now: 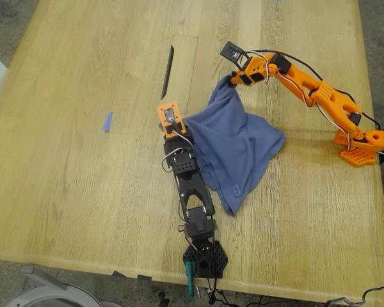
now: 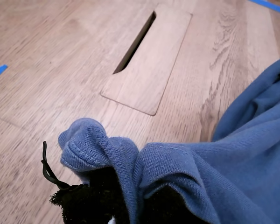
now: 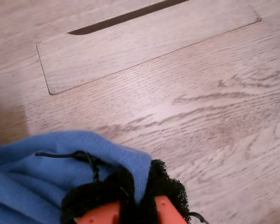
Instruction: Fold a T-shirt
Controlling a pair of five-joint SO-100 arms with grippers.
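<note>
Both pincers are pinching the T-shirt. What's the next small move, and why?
Probably draw the two apart, keeping both grips. My first pincer holds a hemmed edge of the T-shirt, my second pincer holds another edge, and in the exterior view the cloth between them hangs bunched and crumpled on the table. It likely needs spreading flat before any fold.

T-shirt (image 1: 233, 144): periwinkle-blue, bunched in a crumpled heap on the wood table, right of centre in the exterior view. Two edges are lifted off the surface; a narrow tail is trailed toward the near edge.
</note>
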